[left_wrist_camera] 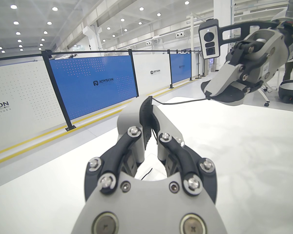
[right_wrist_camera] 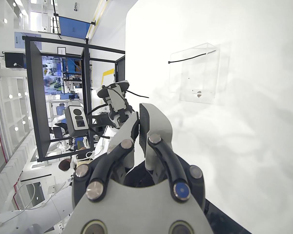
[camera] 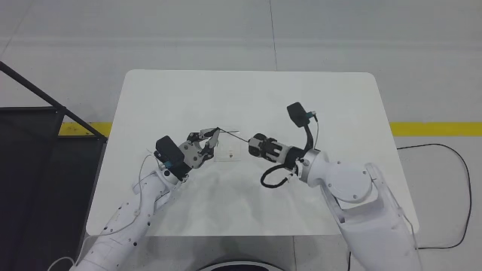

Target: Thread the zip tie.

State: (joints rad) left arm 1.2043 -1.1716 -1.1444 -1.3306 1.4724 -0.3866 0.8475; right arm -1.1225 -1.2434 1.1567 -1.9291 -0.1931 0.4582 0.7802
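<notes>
A thin black zip tie (left_wrist_camera: 180, 102) is held above the white table (camera: 331, 105). My left gripper (left_wrist_camera: 150, 103) is shut on it a little left of the middle of the table, and a length of tie sticks out past its fingertips. That free end (right_wrist_camera: 138, 94) runs toward my right gripper (right_wrist_camera: 140, 110), which faces the left one with its fingers shut. In the left wrist view the tie's tip meets the right gripper (left_wrist_camera: 207, 97); I cannot tell whether it is pinched there. In the top view the tie (camera: 239, 140) spans the short gap between the left gripper (camera: 209, 140) and the right gripper (camera: 254, 147).
A clear plastic box (right_wrist_camera: 210, 74) lies on the table just under the two grippers, with a second black zip tie (right_wrist_camera: 188, 58) across it. In the top view the box (camera: 226, 156) is faint. The table's far half and right side are bare.
</notes>
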